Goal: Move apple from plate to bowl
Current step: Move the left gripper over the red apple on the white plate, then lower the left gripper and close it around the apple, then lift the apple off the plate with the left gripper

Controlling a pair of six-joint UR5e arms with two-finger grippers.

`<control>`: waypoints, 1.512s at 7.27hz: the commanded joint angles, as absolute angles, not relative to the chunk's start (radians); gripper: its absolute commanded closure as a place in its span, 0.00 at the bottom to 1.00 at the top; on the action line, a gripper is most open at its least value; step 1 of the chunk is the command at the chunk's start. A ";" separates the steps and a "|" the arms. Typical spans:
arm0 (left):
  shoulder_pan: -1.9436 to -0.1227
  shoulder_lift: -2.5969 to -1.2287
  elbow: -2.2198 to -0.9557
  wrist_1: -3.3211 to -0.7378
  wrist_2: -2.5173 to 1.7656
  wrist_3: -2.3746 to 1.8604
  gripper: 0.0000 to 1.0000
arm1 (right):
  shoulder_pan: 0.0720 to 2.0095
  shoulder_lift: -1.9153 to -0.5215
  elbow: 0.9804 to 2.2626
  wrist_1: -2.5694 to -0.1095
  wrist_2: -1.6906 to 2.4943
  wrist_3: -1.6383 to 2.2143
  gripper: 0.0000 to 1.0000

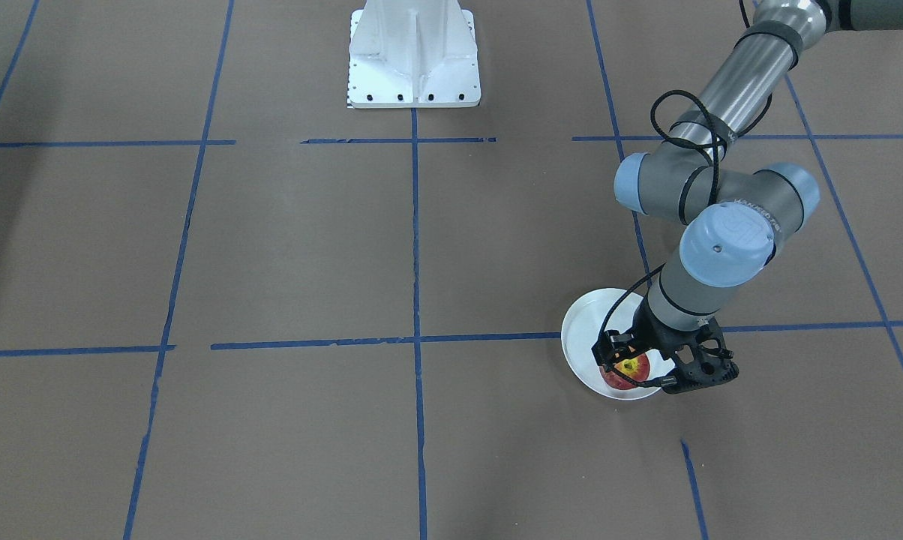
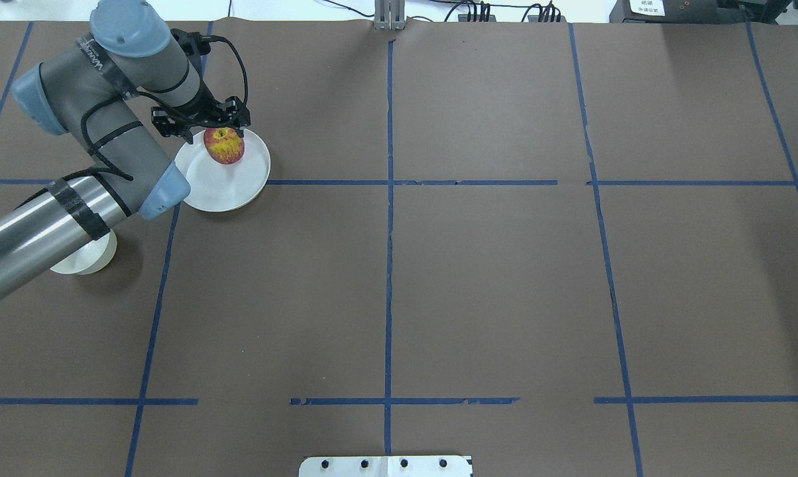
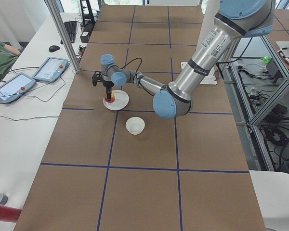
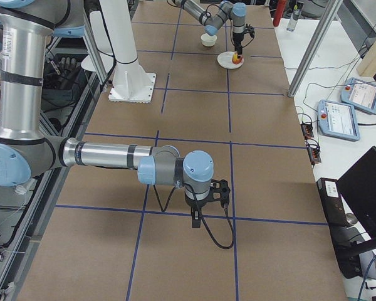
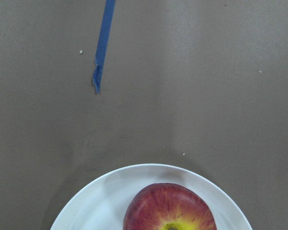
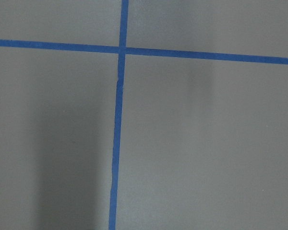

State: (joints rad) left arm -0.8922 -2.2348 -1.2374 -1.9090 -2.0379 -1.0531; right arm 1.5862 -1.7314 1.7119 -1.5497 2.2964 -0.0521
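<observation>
Left gripper [image 1: 622, 361] down around the apple [image 1: 631, 370] on the plate [image 1: 585, 322], still wide open

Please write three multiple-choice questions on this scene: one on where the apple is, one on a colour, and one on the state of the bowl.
1. Where is the apple?
A. in the bowl
B. on the plate
C. outside both dishes

2. What colour are the tape lines?
A. yellow
B. white
C. blue

3. How is the bowl?
A. upright and empty
B. overturned
C. holding the apple

Answers:
1 B: the overhead view shows the apple on the plate's far part.
2 C: every line of the grid is blue.
3 A: the exterior left view shows its opening facing up and nothing inside.
</observation>
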 commanded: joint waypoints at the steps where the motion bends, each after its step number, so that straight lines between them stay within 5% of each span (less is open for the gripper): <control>1: -0.882 -2.237 -1.194 -1.956 -2.037 -1.055 0.00 | 1.586 -1.730 1.712 -1.551 2.296 -0.052 0.00; 3: -0.868 -2.235 -1.192 -1.956 -2.039 -1.055 0.00 | 1.586 -1.732 1.712 -1.551 2.296 -0.052 0.00; 4: -0.865 -2.235 -1.192 -1.966 -2.039 -1.055 0.20 | 1.586 -1.732 1.712 -1.551 2.296 -0.052 0.00; 5: -0.865 -2.235 -1.192 -1.968 -2.039 -1.055 0.62 | 1.586 -1.732 1.712 -1.549 2.296 -0.052 0.00; 6: -0.870 -2.235 -1.193 -1.970 -2.040 -1.055 0.82 | 1.586 -1.732 1.712 -1.549 2.296 -0.052 0.00; 9: -0.960 -2.205 -1.288 -1.945 -2.083 -1.007 0.87 | 1.586 -1.732 1.712 -1.549 2.296 -0.052 0.00; 11: -1.035 -2.075 -1.502 -1.808 -2.138 -0.848 0.87 | 1.586 -1.730 1.712 -1.549 2.296 -0.052 0.00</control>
State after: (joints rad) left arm -0.9873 -2.1435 -1.3774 -1.8910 -2.1150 -0.9441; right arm 1.5861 -1.7313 1.7119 -1.5500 2.2964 -0.0522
